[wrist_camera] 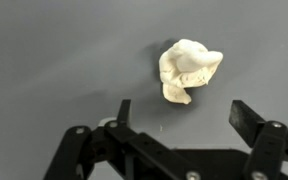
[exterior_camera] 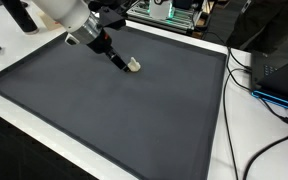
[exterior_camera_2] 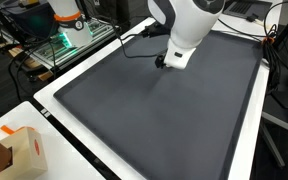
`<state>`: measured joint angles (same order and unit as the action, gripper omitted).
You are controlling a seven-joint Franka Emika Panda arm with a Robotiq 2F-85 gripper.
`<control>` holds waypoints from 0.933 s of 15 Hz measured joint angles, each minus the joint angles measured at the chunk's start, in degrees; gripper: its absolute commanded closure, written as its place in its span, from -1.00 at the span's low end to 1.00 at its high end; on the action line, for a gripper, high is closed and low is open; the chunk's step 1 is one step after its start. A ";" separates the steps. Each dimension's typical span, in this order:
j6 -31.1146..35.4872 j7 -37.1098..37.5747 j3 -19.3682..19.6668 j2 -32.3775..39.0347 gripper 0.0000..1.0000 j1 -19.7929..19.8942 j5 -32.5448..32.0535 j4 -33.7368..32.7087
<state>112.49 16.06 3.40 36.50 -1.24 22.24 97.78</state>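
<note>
Gripper (wrist_camera: 184,114) is hanging open and empty, jaws spread wider than the crumpled white wad (wrist_camera: 189,68); wad is lying on the dark mat (wrist_camera: 44,60) just ahead of the fingertips, roughly centred, not touching

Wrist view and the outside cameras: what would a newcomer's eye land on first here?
First the crumpled cream-white wad, the only pale thing on the big dark grey mat. Then the black pincer above the mat, jaws wide open, with the wad lying just beyond its fingertips and not between them. In an exterior view the bulky white arm leans in over the far part of the mat.
</note>
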 measured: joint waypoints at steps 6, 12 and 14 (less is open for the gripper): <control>-7.81 5.92 -0.12 3.68 -1.00 -4.65 -12.78 -8.78; -12.53 9.67 -0.05 6.54 -1.00 -10.01 -23.40 -14.83; -13.11 10.65 0.07 7.10 -1.00 -11.75 -27.22 -16.01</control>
<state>99.38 26.71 3.46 43.60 -12.99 -4.98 81.77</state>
